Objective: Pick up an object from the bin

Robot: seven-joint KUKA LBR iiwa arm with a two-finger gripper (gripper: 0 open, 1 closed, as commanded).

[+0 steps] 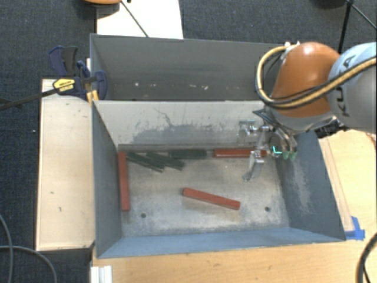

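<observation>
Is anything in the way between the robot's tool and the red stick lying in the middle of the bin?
Nothing visible is. The tool hangs by the back wall, at the right end of another thin red stick. Only bare grey bin floor lies between it and the long red stick in the middle.

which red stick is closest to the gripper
The back-wall red stick, right beside the gripper; the mid-floor stick and left-wall stick lie farther off.

Robot lab (grey bin (177, 69), cabled arm (359, 96))
</observation>
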